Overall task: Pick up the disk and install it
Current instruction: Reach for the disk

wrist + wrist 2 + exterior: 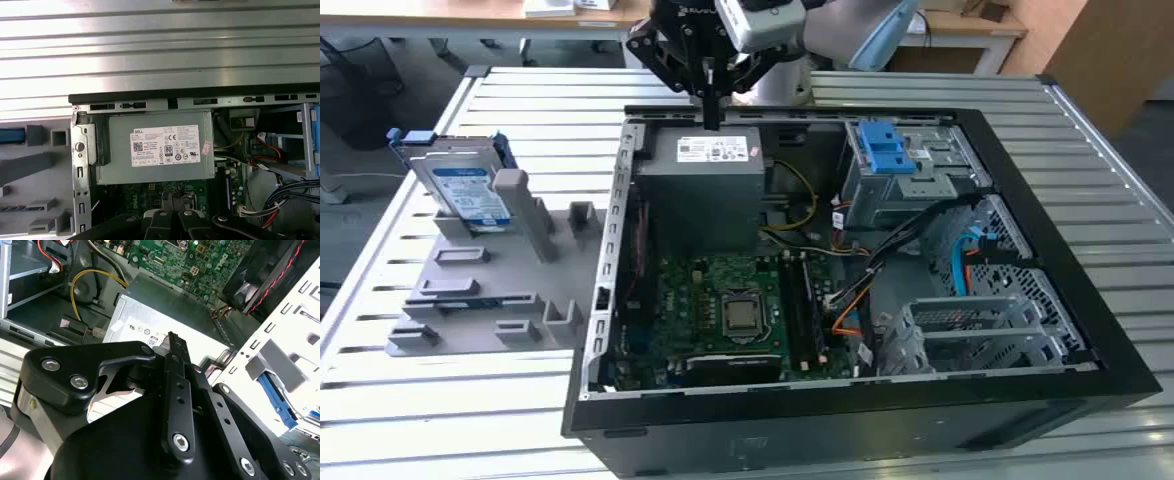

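**A:** Here's the gripper, hanging over the back edge of the open computer case, right above the power supply. In the exterior view and the second wrist view its fingers look pressed together, with nothing between them.

**B:** And the disk? It's well apart from the gripper, outside the case on the exterior view's left. It stands upright on edge in the grey fixture on the table, label facing out.

**A:** So the pick isn't made yet. To do it well, I'd say the fingers must be spread before they reach the top edge — closed like this, they'd only knock it.

**B:** Agreed. Squaring up to the flat faces, gripping the exposed upper part and drawing it straight up along the slot would help — any tilt could jam it in the fixture.
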### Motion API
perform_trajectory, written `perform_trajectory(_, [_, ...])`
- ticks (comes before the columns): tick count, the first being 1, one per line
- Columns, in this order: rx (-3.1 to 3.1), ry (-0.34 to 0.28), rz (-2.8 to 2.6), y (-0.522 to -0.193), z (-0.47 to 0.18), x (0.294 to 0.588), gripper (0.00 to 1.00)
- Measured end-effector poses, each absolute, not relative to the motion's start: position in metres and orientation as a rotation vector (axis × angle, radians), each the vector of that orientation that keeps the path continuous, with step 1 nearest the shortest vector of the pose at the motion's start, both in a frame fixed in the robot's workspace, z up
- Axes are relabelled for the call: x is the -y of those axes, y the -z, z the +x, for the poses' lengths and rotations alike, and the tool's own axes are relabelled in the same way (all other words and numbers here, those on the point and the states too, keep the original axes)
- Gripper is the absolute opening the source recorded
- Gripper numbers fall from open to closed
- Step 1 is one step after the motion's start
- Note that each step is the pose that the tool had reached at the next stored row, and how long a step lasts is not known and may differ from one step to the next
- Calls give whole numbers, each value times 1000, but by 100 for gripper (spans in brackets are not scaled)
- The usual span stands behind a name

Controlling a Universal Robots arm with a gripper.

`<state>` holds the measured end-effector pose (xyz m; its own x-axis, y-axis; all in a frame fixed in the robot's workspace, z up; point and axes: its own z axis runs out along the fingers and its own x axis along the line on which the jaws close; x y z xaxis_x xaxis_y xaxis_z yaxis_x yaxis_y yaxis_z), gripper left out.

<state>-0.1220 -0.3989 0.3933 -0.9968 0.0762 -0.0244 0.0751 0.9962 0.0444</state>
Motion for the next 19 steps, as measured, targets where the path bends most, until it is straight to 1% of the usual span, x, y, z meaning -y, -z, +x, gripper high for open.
perform_trajectory(19, [-3113,-68,118,-393,-128,399,11])
